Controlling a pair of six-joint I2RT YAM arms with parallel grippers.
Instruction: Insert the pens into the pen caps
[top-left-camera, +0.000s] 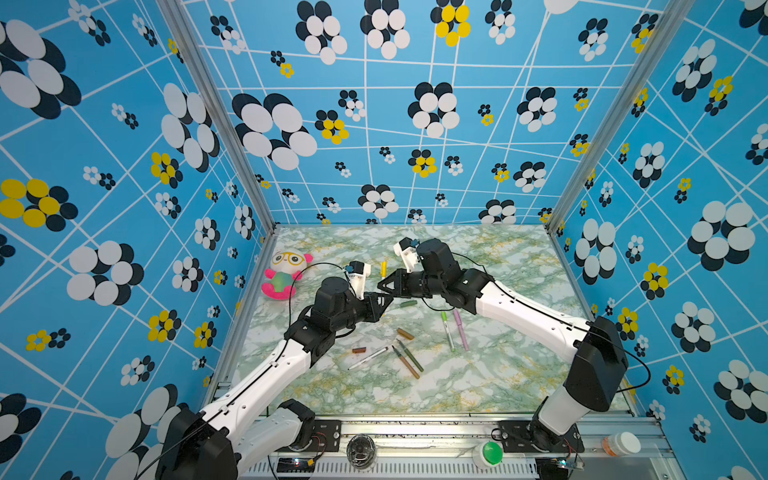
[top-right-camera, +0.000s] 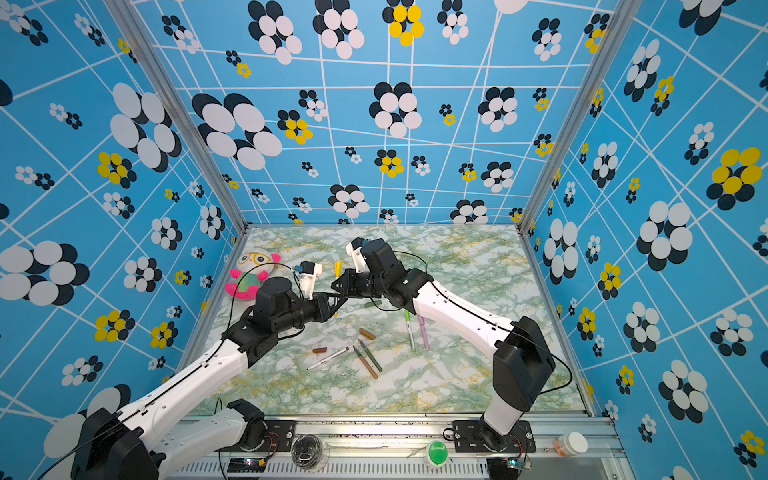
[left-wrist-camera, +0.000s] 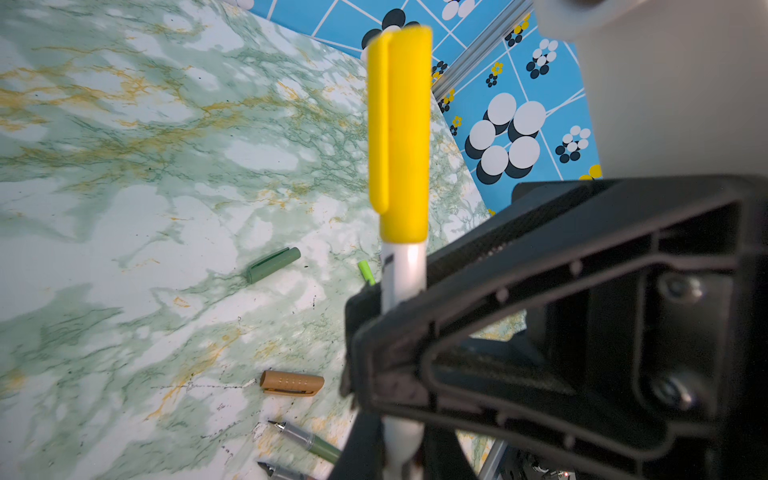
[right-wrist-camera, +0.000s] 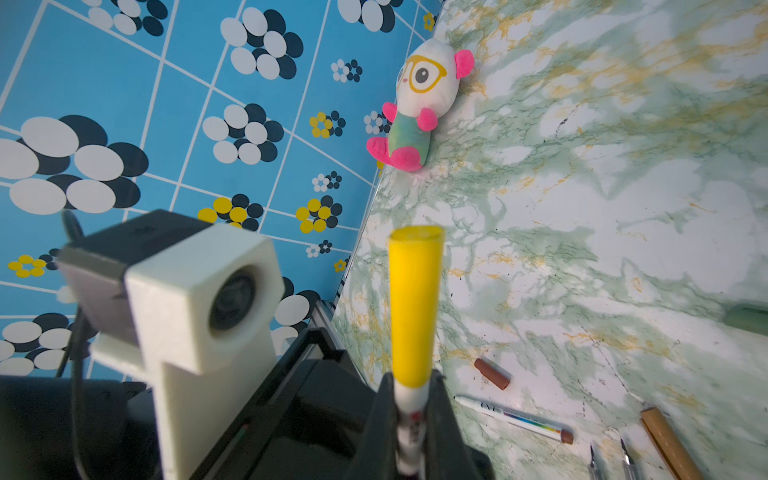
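No readable text; print on the white pen (right-wrist-camera: 511, 417) blurs.

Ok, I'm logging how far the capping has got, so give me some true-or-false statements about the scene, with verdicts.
The yellow cap sits on a white pen. True.
The left pincer is open. False: it is shut on that pen.
The right pincer is shut on the same pen. True.
The brown cap is fitted on a pen. False: it lies loose on the table.
The plush toy lies near the front rail. False: it lies at the table's far left.
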